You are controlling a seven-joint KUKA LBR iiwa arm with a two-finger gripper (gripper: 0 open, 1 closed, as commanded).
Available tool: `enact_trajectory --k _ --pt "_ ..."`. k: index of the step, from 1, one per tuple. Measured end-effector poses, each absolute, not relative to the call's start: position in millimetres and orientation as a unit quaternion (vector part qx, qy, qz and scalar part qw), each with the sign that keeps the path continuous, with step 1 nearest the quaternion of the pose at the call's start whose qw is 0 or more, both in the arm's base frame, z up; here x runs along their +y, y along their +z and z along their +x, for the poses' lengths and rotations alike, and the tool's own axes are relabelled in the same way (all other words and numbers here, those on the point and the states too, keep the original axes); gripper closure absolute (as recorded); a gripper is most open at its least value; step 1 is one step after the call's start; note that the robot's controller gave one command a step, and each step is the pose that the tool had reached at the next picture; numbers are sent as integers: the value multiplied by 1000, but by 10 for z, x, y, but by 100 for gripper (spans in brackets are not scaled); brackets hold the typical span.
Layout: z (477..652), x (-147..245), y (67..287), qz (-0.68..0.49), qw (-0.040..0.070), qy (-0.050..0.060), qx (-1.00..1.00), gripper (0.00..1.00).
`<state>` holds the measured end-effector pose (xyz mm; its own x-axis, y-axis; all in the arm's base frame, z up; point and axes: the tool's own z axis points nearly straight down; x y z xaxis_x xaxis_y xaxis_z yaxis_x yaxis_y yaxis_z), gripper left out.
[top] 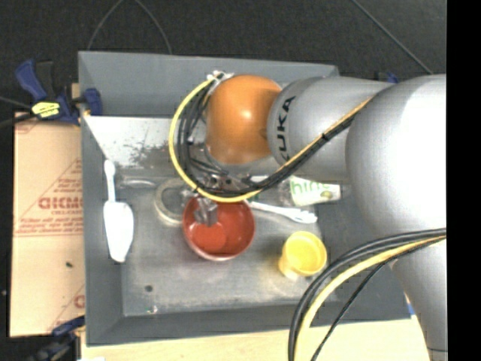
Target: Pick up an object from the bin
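A red round bowl (pixel 225 235) sits upright in the middle of the bin. My gripper (pixel 207 210) reaches down into its upper left part, with a fingertip inside the rim; the orange wrist cover hides most of the gripper. A clear round lid (pixel 170 201) lies flat just left of the bowl. A white plastic spoon (pixel 289 213) lies to the bowl's right, its handle running under the arm.
A white scoop (pixel 117 220) lies along the bin's left side. A yellow cup (pixel 303 253) stands at the lower right. A clear wrapper with green print (pixel 312 192) lies partly under the arm on the right.
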<state>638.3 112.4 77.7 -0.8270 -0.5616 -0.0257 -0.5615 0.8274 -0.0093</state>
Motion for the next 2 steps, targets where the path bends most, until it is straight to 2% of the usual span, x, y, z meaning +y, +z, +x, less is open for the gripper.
enact_trajectory --k 1,2 --pt "6370 1121 1074 -293 13 -1 956 100" --pt "6385 1119 1226 -292 16 -1 956 100"
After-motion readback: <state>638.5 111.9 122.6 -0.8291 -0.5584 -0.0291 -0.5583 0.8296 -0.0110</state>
